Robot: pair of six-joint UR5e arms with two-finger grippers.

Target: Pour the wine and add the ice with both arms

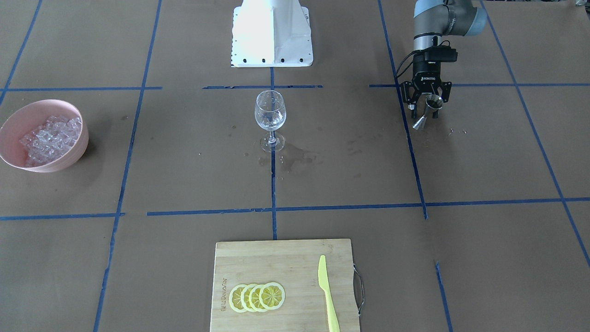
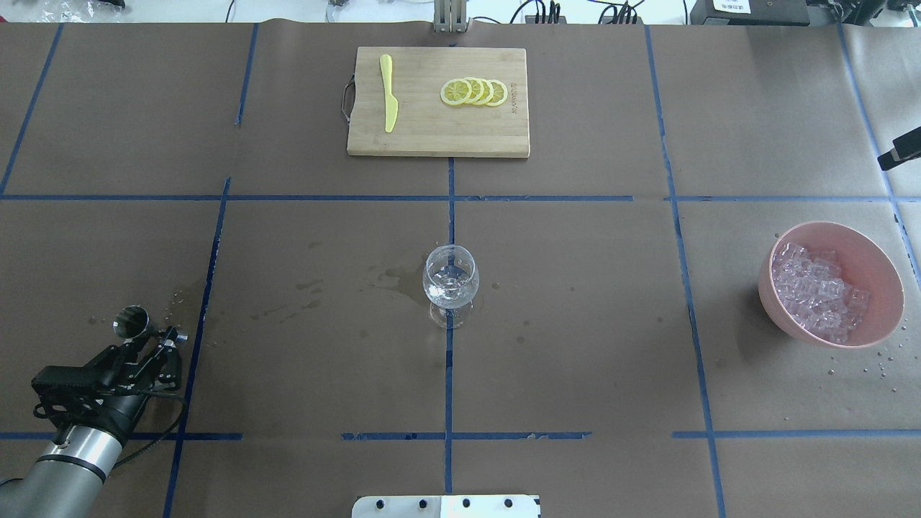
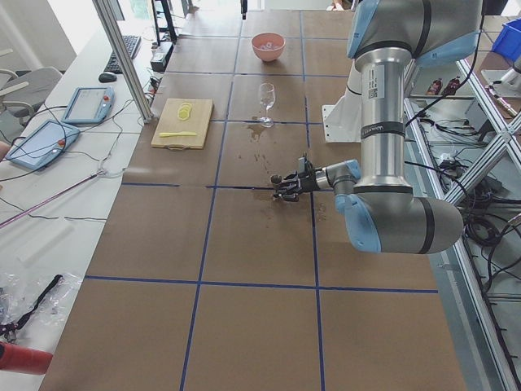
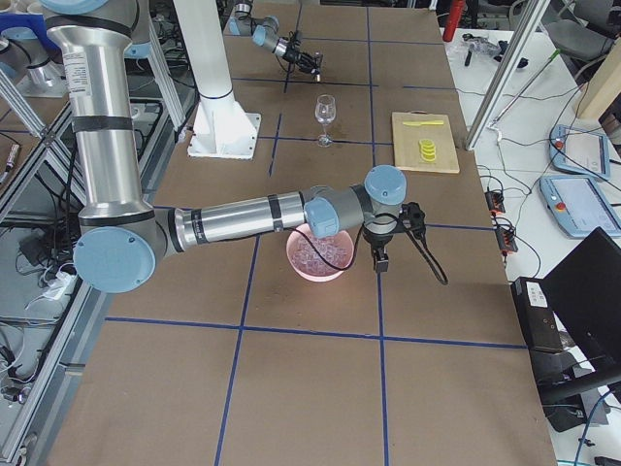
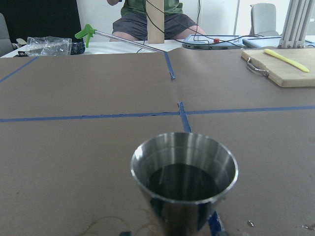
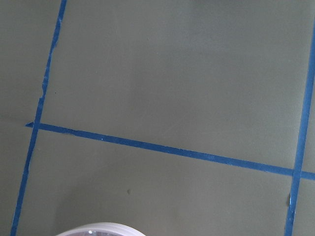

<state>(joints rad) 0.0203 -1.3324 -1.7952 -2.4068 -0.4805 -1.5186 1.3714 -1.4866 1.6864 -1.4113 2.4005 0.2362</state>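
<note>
My left gripper reaches in low and level at the robot's left side and is half open and closing. A steel jigger stands between its fingers. In the left wrist view the jigger shows a dark, level surface inside, perhaps the wine. The clear wine glass stands upright at the table's middle. Ice is heaped in a pink bowl. My right gripper hangs beside the bowl's outer rim; I cannot tell whether it is open or shut.
On the operators' side a bamboo cutting board carries lemon slices and a yellow knife. The white pedestal stands behind the glass. Wet stains mark the paper by the glass foot. A person sits beyond the table.
</note>
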